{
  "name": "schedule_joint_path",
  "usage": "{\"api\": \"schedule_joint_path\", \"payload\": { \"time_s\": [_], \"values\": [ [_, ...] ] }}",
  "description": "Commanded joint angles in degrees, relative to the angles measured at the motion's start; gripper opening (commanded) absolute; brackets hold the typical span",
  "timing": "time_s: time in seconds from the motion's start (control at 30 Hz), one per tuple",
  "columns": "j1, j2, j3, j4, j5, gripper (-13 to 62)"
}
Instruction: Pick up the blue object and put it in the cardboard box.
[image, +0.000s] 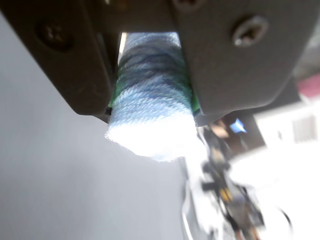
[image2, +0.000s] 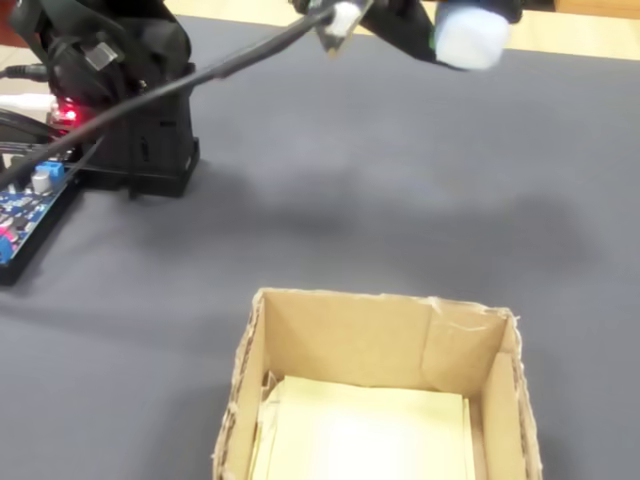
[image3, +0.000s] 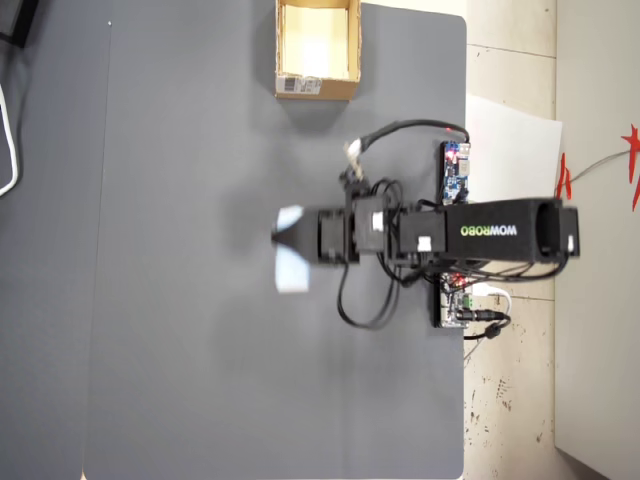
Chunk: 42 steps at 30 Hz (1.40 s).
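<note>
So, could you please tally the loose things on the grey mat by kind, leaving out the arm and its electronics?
Pale blue soft blocks: 1, the blue object, clamped in the gripper, off the mat.
Cardboard boxes: 1, the cardboard box, open, pale yellow sheets inside.
Total: 2.

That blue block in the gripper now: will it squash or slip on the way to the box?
Probably soft: in the wrist view the blue block looks fuzzy and knit-like, pinched narrower where the gripper clamps it. That rough surface should resist slipping. It likely is light, since the arm holds it high above the table, away from the cardboard box.
</note>
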Motion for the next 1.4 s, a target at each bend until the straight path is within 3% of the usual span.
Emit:
{"api": "schedule_joint_path", "payload": {
  "time_s": [0.0, 0.5, 1.23, 1.37],
  "values": [
    [4.66, 1.58, -1.32, -9.93, -1.05, 5.8],
    [37.44, -1.76, -4.13, -14.33, -7.38, 5.8],
    [54.67, -27.42, -19.07, -6.77, -6.86, 6.6],
    [55.37, -28.83, -20.48, -4.31, -6.50, 16.2]
  ]
}}
